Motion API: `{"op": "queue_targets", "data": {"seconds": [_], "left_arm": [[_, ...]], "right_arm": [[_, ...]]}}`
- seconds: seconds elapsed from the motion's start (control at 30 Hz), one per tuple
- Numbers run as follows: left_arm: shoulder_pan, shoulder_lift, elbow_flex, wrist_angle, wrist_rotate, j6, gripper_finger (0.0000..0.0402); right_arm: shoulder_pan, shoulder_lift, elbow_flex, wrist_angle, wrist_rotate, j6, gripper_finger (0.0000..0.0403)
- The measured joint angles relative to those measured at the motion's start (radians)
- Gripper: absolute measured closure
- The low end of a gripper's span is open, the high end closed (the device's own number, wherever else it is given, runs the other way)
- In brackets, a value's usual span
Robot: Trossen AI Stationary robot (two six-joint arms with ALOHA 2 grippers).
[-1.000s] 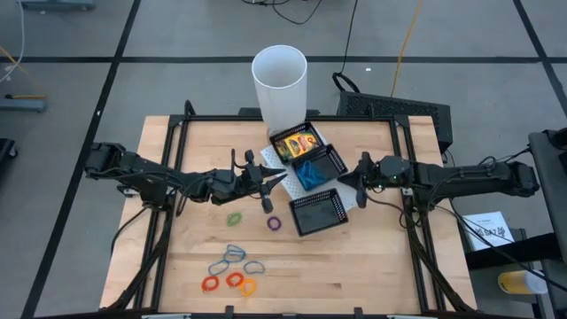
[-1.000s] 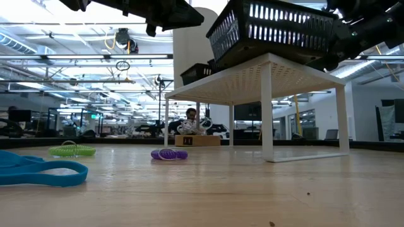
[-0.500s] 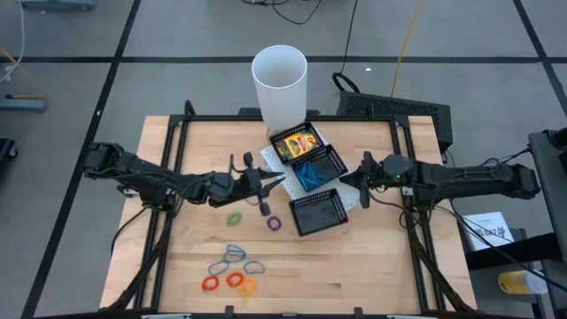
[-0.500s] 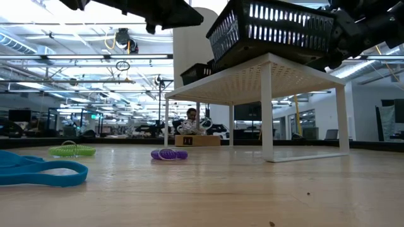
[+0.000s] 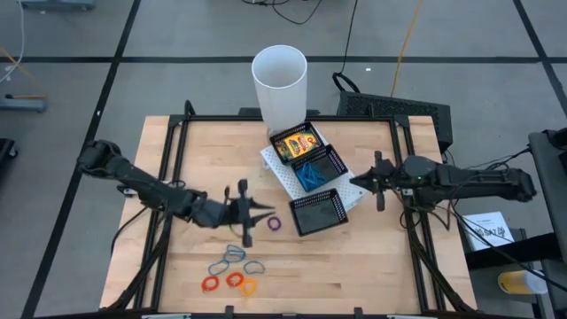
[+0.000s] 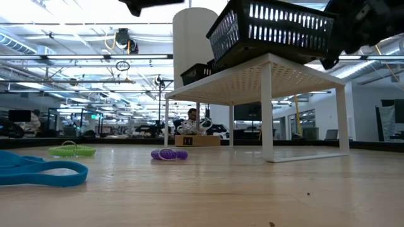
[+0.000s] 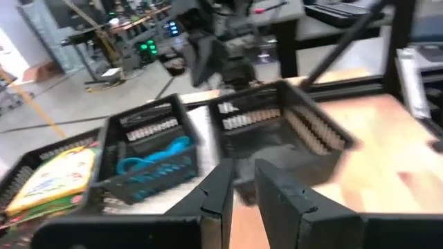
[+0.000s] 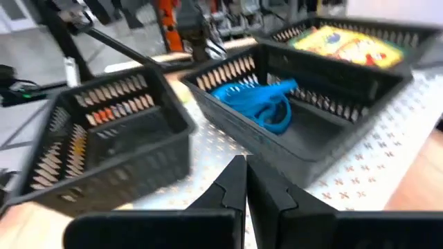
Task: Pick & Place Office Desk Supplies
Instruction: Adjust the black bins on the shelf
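The yellow-and-green crayon boxes (image 5: 297,143) lie flat in the end basket of the three separate black mesh baskets, the one nearest the tall white cylindrical cup (image 5: 280,81). A tangle of blue rubber-band loops (image 5: 310,171) fills the middle basket; the third looks bare. The baskets sit on a small white perforated stand (image 5: 276,167) on the pale wooden table (image 5: 372,257).

More thin loops lie loose on the wood: a purple one (image 5: 275,223) just beside the third basket's near corner, a green one (image 6: 72,151), and nearer the front edge a cluster of blue and grey loops (image 5: 231,258) with red and orange ones (image 5: 229,283) below them.

The left arm reaches high above the table, its left gripper (image 5: 252,215) hovering just beside the purple loop and above the cluster, fingers (image 7: 291,200) narrowly apart with nothing visible between them. The right arm stretches in from the right side; its right gripper (image 5: 377,186) hangs just off the baskets' outer edge, fingers (image 8: 235,183) pressed together on nothing.
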Motion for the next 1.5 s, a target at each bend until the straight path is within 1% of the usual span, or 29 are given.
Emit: {"op": "queue_targets", "data": {"seconds": [0.13,0.2,0.3,0.47,0.63,0.8,0.9,0.93,1.03,1.13,1.27,1.37,1.5], "left_arm": [[-0.083,0.0,0.0,-0.061,-0.018,-0.031,0.0375],[-0.12,0.008,0.0,-0.1,-0.02,-0.055,0.0393],[-0.159,0.052,0.0,-0.112,-0.023,-0.1,0.0392],[-0.174,0.187,0.0,0.014,-0.023,-0.127,0.0397],[-0.154,0.282,0.0,0.143,-0.03,-0.11,0.0392],[-0.105,0.326,0.0,0.223,-0.03,-0.085,0.0396],[-0.083,0.336,0.0,0.278,-0.023,-0.048,0.039],[-0.076,0.336,0.0,0.289,-0.011,-0.041,0.039],[-0.047,0.336,0.0,0.314,0.066,-0.04,0.0397],[-0.03,0.336,0.0,0.336,0.114,-0.046,0.0394],[-0.019,0.336,0.0,0.341,0.121,-0.027,0.0392],[0.002,0.336,0.0,0.345,0.157,-0.029,0.0398],[0.028,0.336,0.0,0.371,0.196,-0.02,0.0388]], "right_arm": [[0.046,-0.028,0.0,0.038,0.001,-0.042,0.0403],[0.073,-0.028,0.0,0.085,0.002,-0.069,0.0403],[0.113,-0.027,0.0,0.159,0.001,-0.111,0.0403],[0.18,-0.017,0.0,0.249,0.004,-0.168,0.0403],[0.245,-0.007,0.0,0.316,0.004,-0.185,0.0403],[0.314,0.027,0.001,0.329,0.006,-0.215,0.0403],[0.361,0.047,0.001,0.328,0.063,-0.253,0.0403],[0.377,0.049,0.001,0.326,0.091,-0.265,0.0403],[0.414,0.05,0.001,0.332,0.157,-0.282,0.0403],[0.446,0.052,0.001,0.329,0.162,-0.279,0.0403],[0.505,0.067,0.001,0.304,0.161,-0.264,0.0403],[0.56,0.099,0.001,0.302,0.161,-0.247,0.0403],[0.615,0.158,0.001,0.328,0.164,-0.192,0.0403]]}}
